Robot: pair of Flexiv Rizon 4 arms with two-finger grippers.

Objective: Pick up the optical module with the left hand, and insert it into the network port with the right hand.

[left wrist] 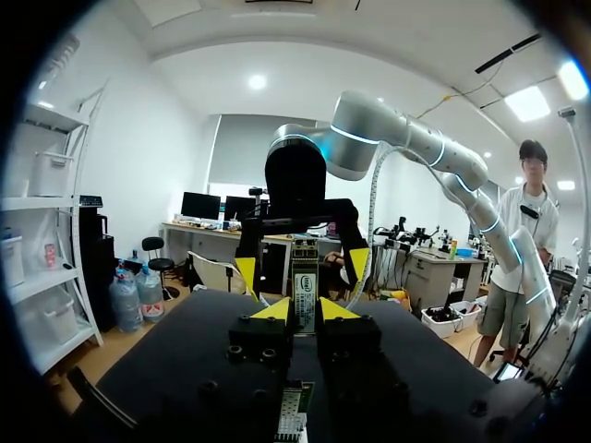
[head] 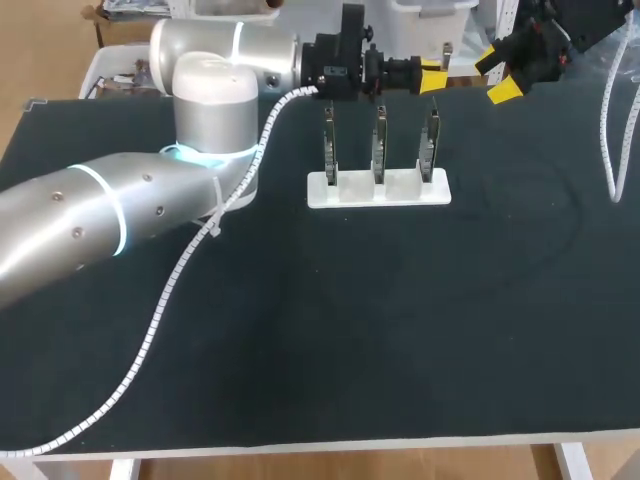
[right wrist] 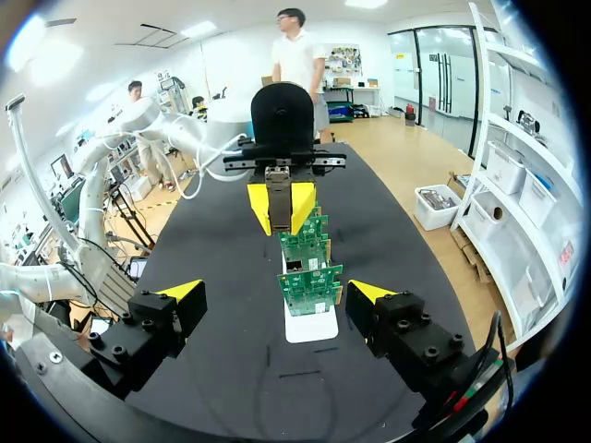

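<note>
While our L gripper (head: 433,78) is clenched on 1 optical module (left wrist: 305,292), both yellow tips press it from 2 sides. The module sticks up from between the fingertips. That gripper hangs at the far centre of the table (head: 300,340), over the top of the right-hand board. We can't tell if it touches the board.

Our R gripper (head: 497,73) is released, with its fingers wide apart and nothing between them. It sits at the far right, facing the L gripper and apart from it.

We count 3 green circuit boards, all upright in 1 white stand (head: 378,191), in a row left to right: left board (head: 329,150), mid board (head: 379,148), right board (head: 430,145). The stand lies flat on the table, far of centre, between the 2 arms.

We see 2 white cable chains: 1 along the L arm (head: 150,335) and 1 at the table's far right edge (head: 608,120).
</note>
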